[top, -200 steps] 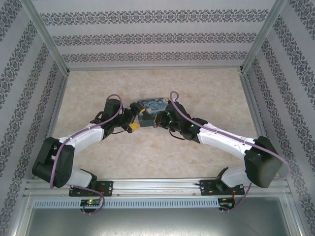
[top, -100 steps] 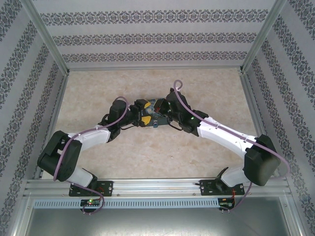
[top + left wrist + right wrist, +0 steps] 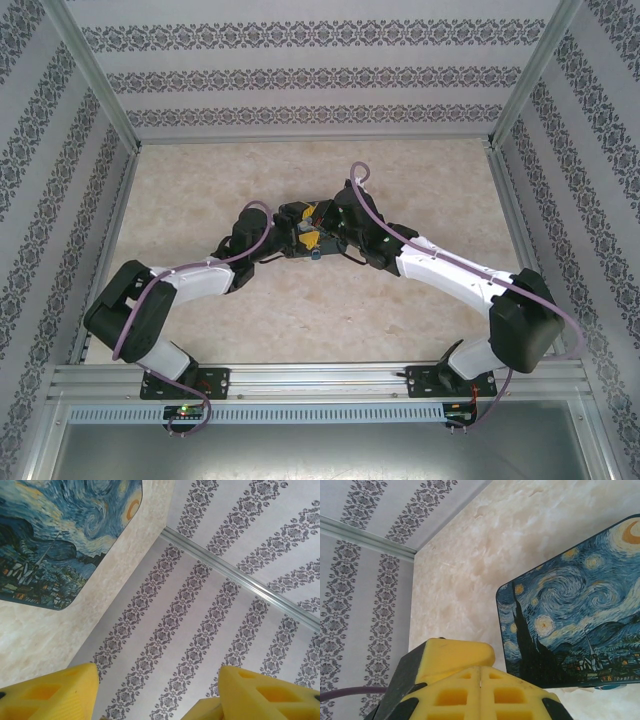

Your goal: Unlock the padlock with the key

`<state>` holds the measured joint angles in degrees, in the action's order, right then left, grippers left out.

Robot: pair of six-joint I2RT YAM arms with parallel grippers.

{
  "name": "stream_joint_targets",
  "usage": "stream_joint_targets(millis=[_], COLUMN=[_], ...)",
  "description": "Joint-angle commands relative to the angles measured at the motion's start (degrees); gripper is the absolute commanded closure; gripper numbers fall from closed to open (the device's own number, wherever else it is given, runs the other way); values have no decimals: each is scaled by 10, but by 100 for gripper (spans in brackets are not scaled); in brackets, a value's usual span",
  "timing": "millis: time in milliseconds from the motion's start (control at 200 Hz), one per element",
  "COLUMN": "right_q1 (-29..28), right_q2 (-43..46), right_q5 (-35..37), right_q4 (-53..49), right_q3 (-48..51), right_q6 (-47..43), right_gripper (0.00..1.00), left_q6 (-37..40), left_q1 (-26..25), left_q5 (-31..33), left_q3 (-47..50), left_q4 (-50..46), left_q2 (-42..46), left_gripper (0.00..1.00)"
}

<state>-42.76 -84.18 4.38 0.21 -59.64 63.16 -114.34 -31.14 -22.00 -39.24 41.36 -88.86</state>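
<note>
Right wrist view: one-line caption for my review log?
Right gripper, yellow fingers pressed shut, beside a blue-and-yellow swirl-painted flat box on the beige marbled table.

Left arm (image 3: 190,280) and right arm (image 3: 450,275) both reach in from the near edge of the worktop (image 3: 200,190), elbows out, wrists meeting mid-worktop. Left gripper (image 3: 157,695): yellow fingers (image 3: 50,692) wide apart. Right gripper (image 3: 480,690): I read its fingers pressed together, seam closed.
</note>
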Motion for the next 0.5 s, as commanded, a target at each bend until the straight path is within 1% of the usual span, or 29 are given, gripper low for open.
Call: stream_joint_targets(millis=[0,185,320,495], right_q1=[-5,-4,0,3], right_q2=[-6,6,19,30], right_q5=[12,21,27,34], right_q4=[16,15,15,14], right_q3=[-7,11,24,35], right_q6=[8,10,13,14], right_gripper=[100,100,100,100], left_q6=[-25,-26,-23,-15], left_q1=[-11,-11,-11,-11], left_q5=[16,25,32,38], left_q3=[-6,-1,3,7], left_q4=[53,56,49,31], left_q2=[-11,-11,-9,1], left_gripper=[38,52,54,54])
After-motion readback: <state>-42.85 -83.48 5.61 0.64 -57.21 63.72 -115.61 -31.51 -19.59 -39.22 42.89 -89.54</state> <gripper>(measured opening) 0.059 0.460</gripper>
